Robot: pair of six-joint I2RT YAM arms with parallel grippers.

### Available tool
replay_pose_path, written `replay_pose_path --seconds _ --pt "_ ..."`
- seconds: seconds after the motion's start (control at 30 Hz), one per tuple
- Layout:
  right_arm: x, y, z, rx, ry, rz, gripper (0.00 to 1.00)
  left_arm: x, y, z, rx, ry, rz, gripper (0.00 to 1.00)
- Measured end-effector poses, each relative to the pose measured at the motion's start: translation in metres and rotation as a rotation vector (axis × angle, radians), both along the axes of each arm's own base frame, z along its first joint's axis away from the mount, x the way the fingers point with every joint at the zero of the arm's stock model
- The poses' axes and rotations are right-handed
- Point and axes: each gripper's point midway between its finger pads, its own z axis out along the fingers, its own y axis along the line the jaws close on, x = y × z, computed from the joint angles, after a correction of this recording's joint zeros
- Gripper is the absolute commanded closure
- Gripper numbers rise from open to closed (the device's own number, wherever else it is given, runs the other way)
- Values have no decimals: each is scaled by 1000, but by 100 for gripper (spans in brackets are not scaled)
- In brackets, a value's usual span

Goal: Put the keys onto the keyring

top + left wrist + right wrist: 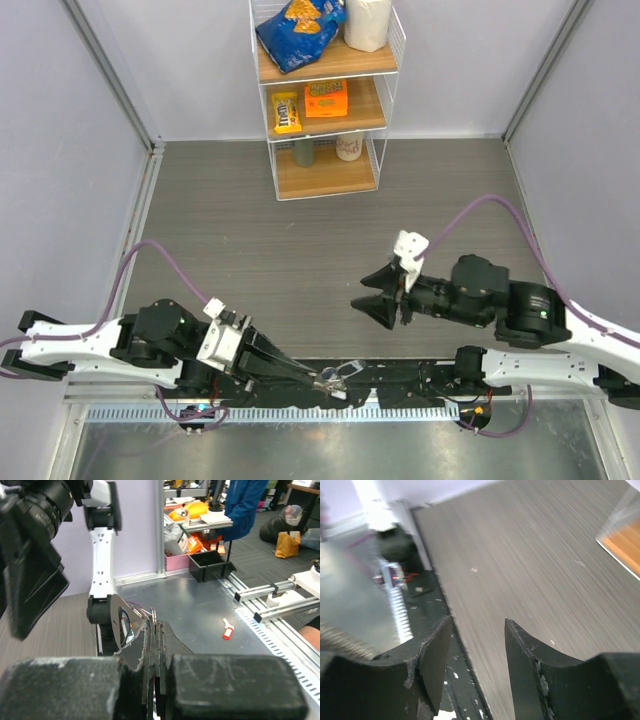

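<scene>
My left gripper (325, 383) is raised high at the table's near edge, over the black rail. In the left wrist view its jaws (155, 627) are pressed together on the keyring. The keyring's grey flat loop (117, 620) stands out to the left of the fingertips, and thin silver rings (153, 614) rise from between them. From above the keyring (342, 374) shows just past the fingertips. My right gripper (385, 300) hovers open over the wood-grain table right of centre, with nothing between its fingers (437, 650). The keys are out of view.
A wire shelf (325, 95) with snack packs and cups stands at the back centre. A small red-tagged item (228, 630) lies on the metal surface past the near edge, with a black bin (210, 565) beyond it. Purple walls close in both sides.
</scene>
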Motion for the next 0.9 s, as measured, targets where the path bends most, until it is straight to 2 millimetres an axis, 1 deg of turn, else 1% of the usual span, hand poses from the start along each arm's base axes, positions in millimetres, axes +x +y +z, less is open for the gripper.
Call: replay_pose_path --seconds 0.07,0.13,0.17,0.23,0.3,0.4,0.5,0.6,0.67,0.77,0.9 --pt "24 -1 -21 -47 35 -112 52 5 0 -5 6 6 28 100" --pt "52 -8 -48 -93 93 -231 52 9 1 -10 11 11 53 100" --pt "66 -15 -63 -118 125 -293 52 11 0 -12 15 13 65 100" --pt "86 -26 -96 -167 197 -395 52 15 -1 -17 26 16 84 100" --pt "100 -41 -131 -215 281 -489 53 19 -4 -23 42 19 108 100" --pt "107 -54 -171 -265 379 -578 53 23 -5 -30 63 21 133 100" --pt "111 -65 -203 -288 463 -662 54 26 -7 -34 76 22 151 100" --pt "113 -80 -233 -295 528 -761 49 27 -9 -37 85 22 160 100" --pt "113 -90 -252 -308 567 -822 48 28 -10 -41 93 22 164 100" --pt "114 -101 -270 -312 603 -894 45 28 -11 -48 107 20 166 100" --pt "117 -115 -285 -290 635 -974 44 28 -12 -56 122 18 166 100"
